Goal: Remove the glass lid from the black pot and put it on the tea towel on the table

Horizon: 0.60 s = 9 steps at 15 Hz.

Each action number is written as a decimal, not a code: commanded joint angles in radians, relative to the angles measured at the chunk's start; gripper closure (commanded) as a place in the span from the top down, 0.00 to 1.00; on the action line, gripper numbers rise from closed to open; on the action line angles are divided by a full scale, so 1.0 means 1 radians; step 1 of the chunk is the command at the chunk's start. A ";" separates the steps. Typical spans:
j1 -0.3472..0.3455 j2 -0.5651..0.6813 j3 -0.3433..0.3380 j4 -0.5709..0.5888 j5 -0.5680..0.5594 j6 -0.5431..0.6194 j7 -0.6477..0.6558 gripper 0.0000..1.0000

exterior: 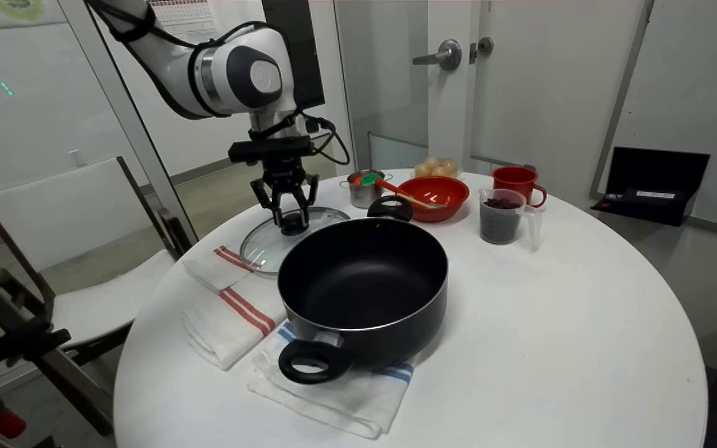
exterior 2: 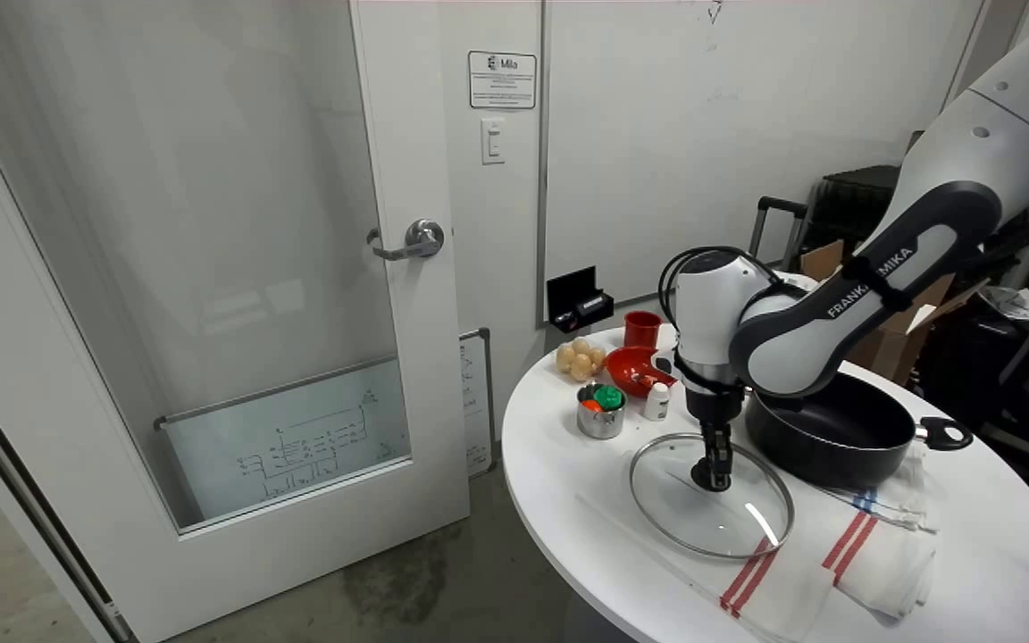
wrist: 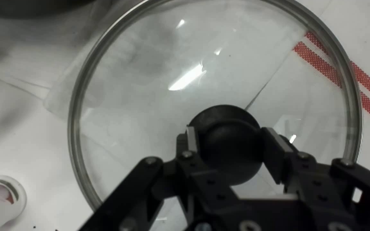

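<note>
White cloth with red stripes, the tea towel (exterior: 237,305) lies at the left of the round bench (exterior: 551,323). At its far end is the glass lid (exterior: 271,246), partly over the towel and partly over bare bench; whether it touches down I cannot tell. The pincer (exterior: 292,219) clasps the lid's black knob (wrist: 231,144) from both sides. Next, to the right, stands the black pot (exterior: 365,292), uncovered, a blue-striped cloth (exterior: 340,398) showing under its near side. Beyond that come the red bowl (exterior: 439,186) and a measuring cup (exterior: 499,227). So the lid is off; what remains, I judge, is only letting go.
</note>
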<state>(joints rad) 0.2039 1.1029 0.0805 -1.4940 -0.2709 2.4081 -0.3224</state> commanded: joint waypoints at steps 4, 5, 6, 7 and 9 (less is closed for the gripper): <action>0.022 -0.054 -0.025 -0.074 -0.057 0.038 0.025 0.77; 0.022 -0.062 -0.025 -0.082 -0.063 0.041 0.026 0.82; 0.022 -0.070 -0.024 -0.087 -0.067 0.043 0.025 0.88; 0.024 -0.080 -0.025 -0.092 -0.071 0.046 0.027 0.96; 0.022 -0.110 -0.024 -0.112 -0.076 0.046 0.028 1.00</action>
<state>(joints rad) 0.2129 1.0613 0.0721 -1.5371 -0.3190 2.4303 -0.3201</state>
